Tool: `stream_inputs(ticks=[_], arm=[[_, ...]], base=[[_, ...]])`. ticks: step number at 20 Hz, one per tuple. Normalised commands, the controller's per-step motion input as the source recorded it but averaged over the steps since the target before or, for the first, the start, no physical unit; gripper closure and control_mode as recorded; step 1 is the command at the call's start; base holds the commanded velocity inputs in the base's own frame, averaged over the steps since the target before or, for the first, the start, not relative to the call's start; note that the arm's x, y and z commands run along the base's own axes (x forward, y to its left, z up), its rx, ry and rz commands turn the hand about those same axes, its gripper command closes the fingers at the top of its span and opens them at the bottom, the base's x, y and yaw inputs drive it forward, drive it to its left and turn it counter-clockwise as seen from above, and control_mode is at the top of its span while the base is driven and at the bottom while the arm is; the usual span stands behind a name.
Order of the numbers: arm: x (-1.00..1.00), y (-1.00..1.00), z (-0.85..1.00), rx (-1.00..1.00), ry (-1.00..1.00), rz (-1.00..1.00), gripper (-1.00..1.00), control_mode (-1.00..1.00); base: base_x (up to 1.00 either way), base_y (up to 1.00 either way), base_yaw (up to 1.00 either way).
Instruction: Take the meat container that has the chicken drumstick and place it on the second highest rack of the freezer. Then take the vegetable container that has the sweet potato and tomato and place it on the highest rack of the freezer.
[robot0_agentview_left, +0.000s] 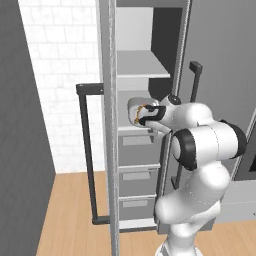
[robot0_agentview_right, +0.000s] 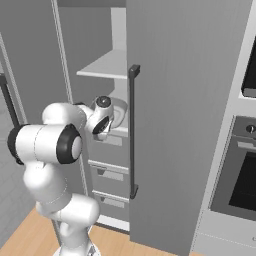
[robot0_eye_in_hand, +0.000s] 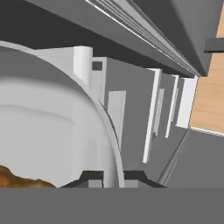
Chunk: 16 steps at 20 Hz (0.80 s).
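Note:
The meat container (robot0_agentview_left: 135, 107) is a white tub with the brown chicken drumstick (robot0_agentview_left: 142, 111) inside. It hangs at the front of the freezer, just above the second highest rack (robot0_agentview_left: 129, 129). I cannot tell whether it touches the rack. My gripper (robot0_agentview_left: 144, 119) is shut on its near rim. In the hand view the tub's curved wall (robot0_eye_in_hand: 52, 118) runs between my fingertips (robot0_eye_in_hand: 92, 177), with the drumstick (robot0_eye_in_hand: 17, 179) at the lower left. From the right the tub (robot0_agentview_right: 120, 107) shows behind my hand (robot0_agentview_right: 107, 121). The highest rack (robot0_agentview_left: 142, 67) is bare. The vegetable container is out of view.
The freezer's left door stands open, with a tall dark handle (robot0_agentview_left: 85, 150). The closed right door (robot0_agentview_right: 185, 110) and its handle (robot0_agentview_right: 132, 130) sit close beside my wrist. Drawers (robot0_agentview_left: 137, 175) stack below the racks. An oven (robot0_agentview_right: 240, 170) is at the far right.

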Motion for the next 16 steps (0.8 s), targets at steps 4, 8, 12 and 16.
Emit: stream_inputs(ticks=[4,8,12,16], arm=[[0.46,0.17,-0.20,0.00,-0.04,-0.07,1.00,-1.00],[0.46,0.11,-0.04,0.00,-0.02,-0.05,1.00,-1.00],[0.49,0.09,0.00,0.00,0.00,0.00,1.00,-1.00],[0.42,0.09,-0.02,0.00,0.00,0.00,1.00,-1.00]], base=[[0.00,0.00,0.00],[0.00,0.00,0.00],[0.00,0.00,0.00],[0.00,0.00,0.00]])
